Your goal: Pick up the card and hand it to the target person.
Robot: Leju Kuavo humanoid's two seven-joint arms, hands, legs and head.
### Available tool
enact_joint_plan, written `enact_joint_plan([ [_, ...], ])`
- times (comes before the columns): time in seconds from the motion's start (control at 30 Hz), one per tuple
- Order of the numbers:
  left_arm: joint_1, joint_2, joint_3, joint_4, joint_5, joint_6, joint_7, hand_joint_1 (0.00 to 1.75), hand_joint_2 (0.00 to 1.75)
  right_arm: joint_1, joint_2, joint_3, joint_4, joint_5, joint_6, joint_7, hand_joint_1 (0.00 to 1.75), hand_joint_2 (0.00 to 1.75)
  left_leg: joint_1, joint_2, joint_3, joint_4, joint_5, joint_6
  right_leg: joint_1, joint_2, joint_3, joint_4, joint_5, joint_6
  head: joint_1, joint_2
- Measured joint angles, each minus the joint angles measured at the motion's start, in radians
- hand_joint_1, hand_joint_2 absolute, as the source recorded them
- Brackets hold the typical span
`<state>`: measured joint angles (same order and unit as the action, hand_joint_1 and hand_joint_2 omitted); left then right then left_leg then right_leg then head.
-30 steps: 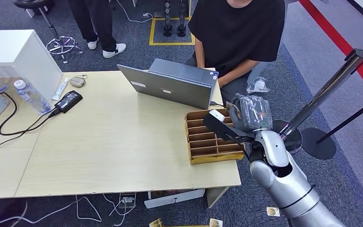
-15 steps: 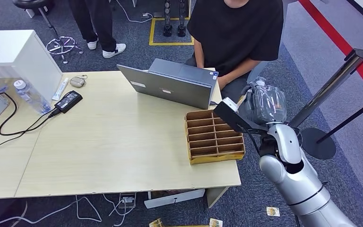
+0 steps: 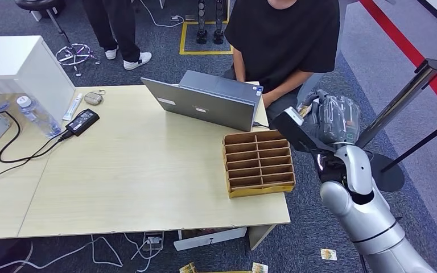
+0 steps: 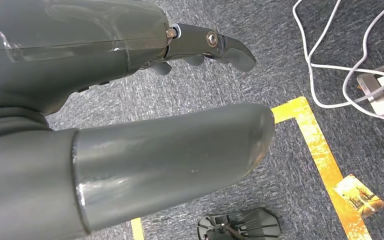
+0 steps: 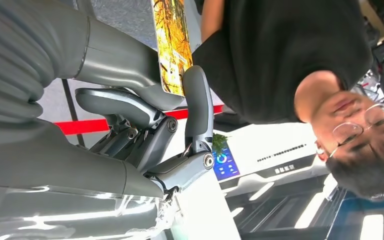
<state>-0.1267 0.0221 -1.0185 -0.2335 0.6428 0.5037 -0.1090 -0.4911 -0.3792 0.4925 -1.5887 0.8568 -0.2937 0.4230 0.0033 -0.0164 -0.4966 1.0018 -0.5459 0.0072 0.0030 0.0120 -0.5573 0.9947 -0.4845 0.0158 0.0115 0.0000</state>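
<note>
My right hand (image 3: 318,122) is raised off the table's right end, beside the seated person in a black shirt (image 3: 287,40). It pinches a yellow picture card (image 5: 172,45) between thumb and a finger (image 5: 197,107); in the head view only the card's edge (image 3: 305,108) peeks past the hand. The card points toward the person's torso (image 5: 280,55), whose forearm (image 3: 276,94) rests near the laptop. My left hand (image 4: 130,125) hangs down over grey carpet, fingers apart, holding nothing.
A brown slotted card box (image 3: 257,163) sits at the table's right edge. A grey laptop (image 3: 207,102) stands behind it. A stanchion post (image 3: 401,99) leans at right. Charger and cables (image 3: 79,122) and bottles (image 3: 34,116) lie far left. Another card (image 4: 357,192) lies on the floor.
My right hand has risen and swung right, away from above the card box, carrying the card toward the seated person. The table's things stayed put.
</note>
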Motion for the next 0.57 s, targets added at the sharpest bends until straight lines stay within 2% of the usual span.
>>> enact_joint_plan([
  [0.2,-0.001,0.000,0.000,0.000,-0.006,0.003,0.001,0.00,0.00,0.000,0.002,-0.023,0.048,-0.068,-0.081,-0.026,1.62,1.75,0.000,0.000,0.000,0.000,0.000,0.000,0.000,0.000,0.000,0.000,0.000,0.000,0.000,0.000],
  [0.3,-0.001,-0.001,0.000,0.000,-0.008,0.004,0.001,0.00,0.00,0.000,0.006,-0.041,0.091,-0.121,-0.170,-0.046,1.69,1.75,0.000,0.000,-0.001,0.000,0.000,0.000,0.000,0.000,0.000,0.000,0.000,0.000,0.000,0.000],
  [0.47,-0.001,-0.001,0.000,0.000,-0.013,0.005,0.003,0.00,0.00,0.005,0.016,-0.086,0.152,-0.137,-0.341,-0.061,1.69,1.75,0.000,0.000,0.000,0.000,0.000,0.000,0.000,0.000,0.000,0.000,0.000,0.000,0.000,0.000],
  [0.57,-0.001,-0.003,0.000,0.000,-0.014,0.005,0.010,0.00,0.00,0.012,0.021,-0.111,0.174,-0.109,-0.381,-0.069,1.72,1.75,0.000,0.000,0.000,0.000,0.000,0.000,0.000,0.000,0.000,0.000,0.000,0.000,0.000,0.000],
])
